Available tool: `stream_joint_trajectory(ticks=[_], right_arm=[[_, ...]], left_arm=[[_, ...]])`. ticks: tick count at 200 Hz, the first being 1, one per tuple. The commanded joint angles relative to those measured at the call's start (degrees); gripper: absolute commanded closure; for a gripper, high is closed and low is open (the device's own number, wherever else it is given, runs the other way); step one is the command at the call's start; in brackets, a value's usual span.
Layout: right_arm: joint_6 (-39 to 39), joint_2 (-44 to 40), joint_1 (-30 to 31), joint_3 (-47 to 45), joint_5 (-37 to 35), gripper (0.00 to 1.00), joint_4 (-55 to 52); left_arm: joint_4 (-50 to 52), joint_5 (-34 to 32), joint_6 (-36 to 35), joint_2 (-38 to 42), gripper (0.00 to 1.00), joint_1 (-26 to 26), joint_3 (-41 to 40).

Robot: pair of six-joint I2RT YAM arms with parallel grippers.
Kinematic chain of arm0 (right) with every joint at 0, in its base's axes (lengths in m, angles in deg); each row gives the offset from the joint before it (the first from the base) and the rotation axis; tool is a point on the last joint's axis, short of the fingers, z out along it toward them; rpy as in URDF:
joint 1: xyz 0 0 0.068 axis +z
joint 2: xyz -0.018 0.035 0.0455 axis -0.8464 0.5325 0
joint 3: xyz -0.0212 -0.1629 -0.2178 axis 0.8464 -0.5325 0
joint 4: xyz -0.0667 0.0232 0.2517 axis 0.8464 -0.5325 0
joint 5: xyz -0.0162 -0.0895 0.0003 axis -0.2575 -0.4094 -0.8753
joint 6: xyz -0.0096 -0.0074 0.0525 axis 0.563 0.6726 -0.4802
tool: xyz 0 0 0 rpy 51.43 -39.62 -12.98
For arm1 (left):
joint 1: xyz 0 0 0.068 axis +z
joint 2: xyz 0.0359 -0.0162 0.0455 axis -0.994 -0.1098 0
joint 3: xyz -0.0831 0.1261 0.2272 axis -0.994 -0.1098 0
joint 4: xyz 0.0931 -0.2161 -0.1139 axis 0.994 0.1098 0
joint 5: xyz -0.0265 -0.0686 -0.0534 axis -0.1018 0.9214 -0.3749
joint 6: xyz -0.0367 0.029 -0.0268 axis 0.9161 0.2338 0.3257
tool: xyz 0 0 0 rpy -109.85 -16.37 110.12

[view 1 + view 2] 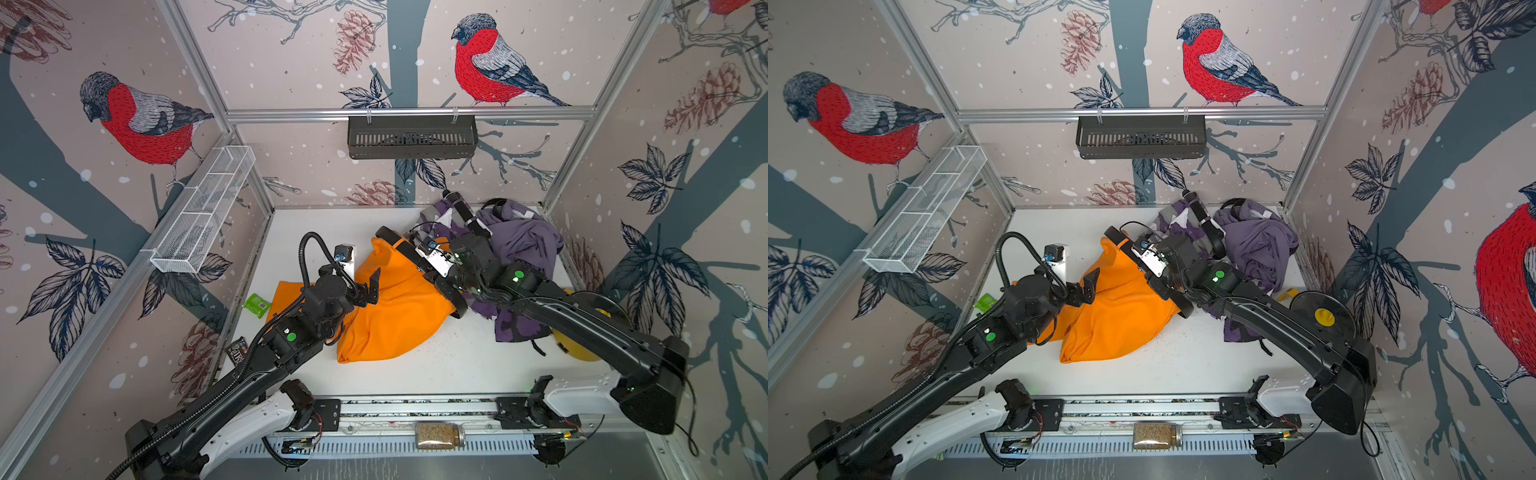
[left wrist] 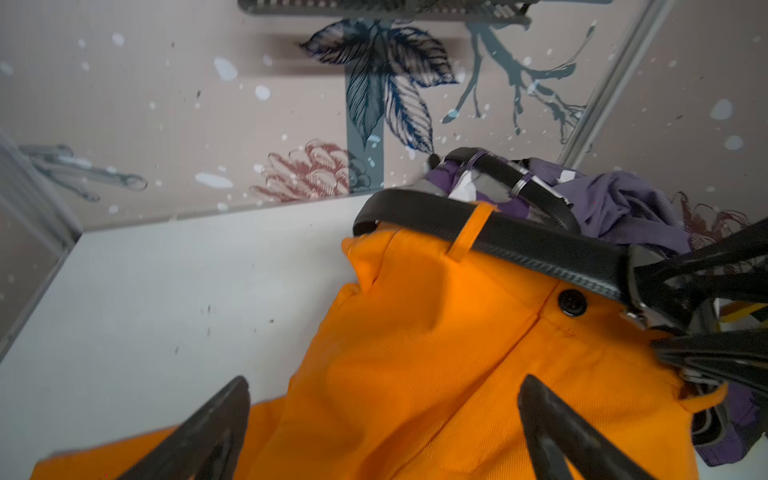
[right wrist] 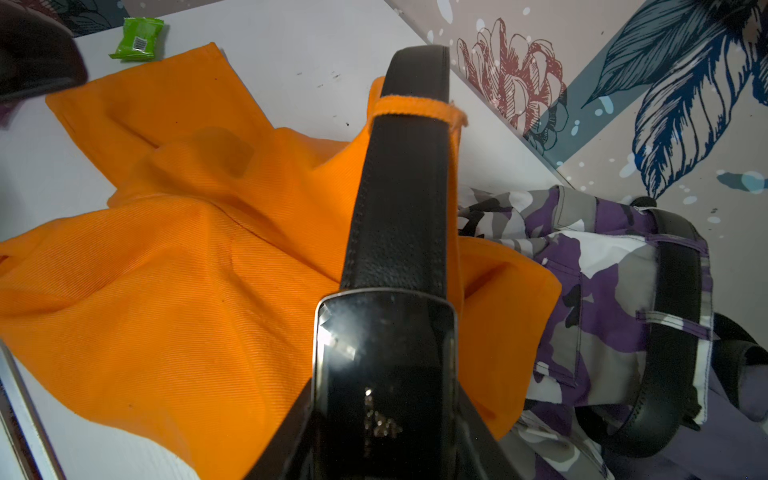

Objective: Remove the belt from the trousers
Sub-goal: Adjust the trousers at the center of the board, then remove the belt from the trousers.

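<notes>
Orange trousers (image 1: 395, 316) lie crumpled mid-counter (image 1: 449, 374), waist end toward the back right. The black belt (image 3: 399, 208) runs along the waistband and passes under one orange belt loop (image 3: 415, 110), seen in both wrist views. The right hand (image 3: 384, 440) is closed on the belt at its glossy buckle (image 3: 384, 353), a finger pressed on either side. The left hand (image 1: 371, 291) is spread wide and grips nothing, poised over the trouser front below the black button (image 2: 572, 302). Purple camouflage trousers (image 3: 602, 270) carrying a second black belt (image 3: 677, 282) lie just beside the orange pair, at the back right. A green packet (image 1: 257, 304) sits on the counter near the trouser leg.
</notes>
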Motion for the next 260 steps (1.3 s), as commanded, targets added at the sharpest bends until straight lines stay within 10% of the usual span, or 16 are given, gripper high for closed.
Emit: stream_joint_trajectory(ticks=[1,37,56,106,135,186,260], right_arm=[[1.2,-0.9,0.4,1.8,3.3,0.93,0.1],[1.0,-1.9,1.4,4.3,6.1,0.94,-2.2],[0.6,-2.9,2.0,5.0,6.3,0.94,-2.9],[-0.8,-6.7,2.8,3.3,5.4,0.95,-3.1],[-0.7,-7.5,2.5,1.9,5.1,0.96,-2.7],[0.3,-4.8,1.3,2.4,10.6,0.96,-2.2],[0.7,-4.0,0.7,5.3,14.9,0.96,-4.7]], left_arm=[[-9.4,5.5,-16.4,-3.1,0.01,0.0,0.4],[-19.2,3.8,-20.5,-10.6,0.01,0.1,-0.7],[-20.3,-5.0,-15.3,-18.0,0.02,0.5,0.3],[-12.4,-3.7,2.7,-36.3,0.08,11.4,6.8],[-6.4,-1.3,5.3,-32.8,0.07,12.0,6.9],[-19.4,3.3,-15.7,-8.5,0.02,5.5,-4.1],[-39.7,13.7,-43.4,-7.2,0.04,0.7,-11.7]])
